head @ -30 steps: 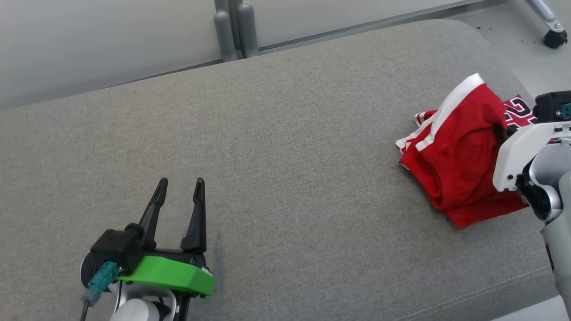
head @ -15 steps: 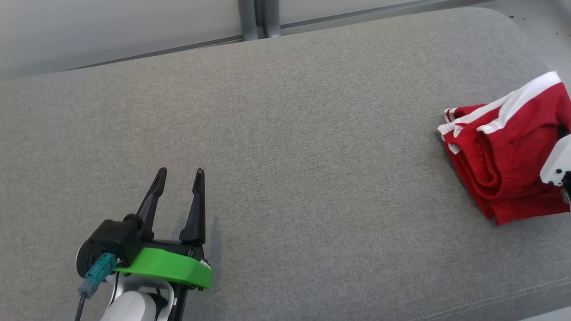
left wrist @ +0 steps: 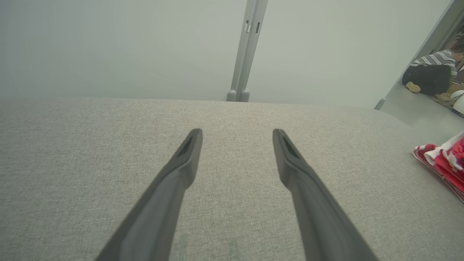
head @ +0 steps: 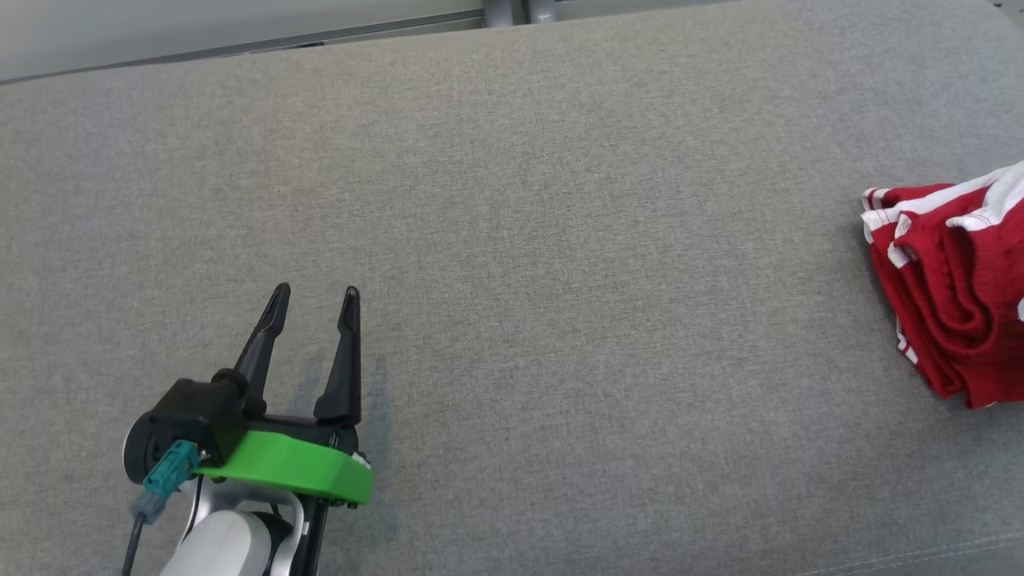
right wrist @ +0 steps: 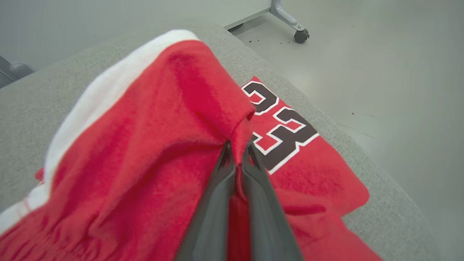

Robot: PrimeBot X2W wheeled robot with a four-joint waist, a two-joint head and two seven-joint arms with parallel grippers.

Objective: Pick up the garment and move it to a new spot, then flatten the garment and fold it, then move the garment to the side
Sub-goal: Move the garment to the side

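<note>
Step in hand, by my reading: the last one, moving the folded garment to the side. The garment, red mesh sports clothing with white banding and a black, white-edged number print [head: 952, 296], sits at the far right end of the padded grey fabric desk [head: 560, 240], cut off by the right edge of the head view. On the right wrist view the right gripper [right wrist: 237, 152] has its fingers [right wrist: 214, 203] drawn together and clamped on a pinch of the red cloth [right wrist: 145, 145], which tents up into a peak above the tips. The rest hangs and drags on the desk close to its rounded end, with pale floor [right wrist: 380, 72] just beyond. The left gripper [head: 315, 292] hovers low over bare fabric at lower left, well apart from the garment, its fingers [head: 344, 360] spread wide and holding nothing. The next move likely calls for opening the right gripper to let go of the folded garment where it is, at the right end of the desk, then drawing away. Orientation: folded into a layered stack, so the true long axis cannot be told. The visible folded edge runs far-to-near in the head view, and the printed panel lies flat, pointing toward the desk's end.
</note>
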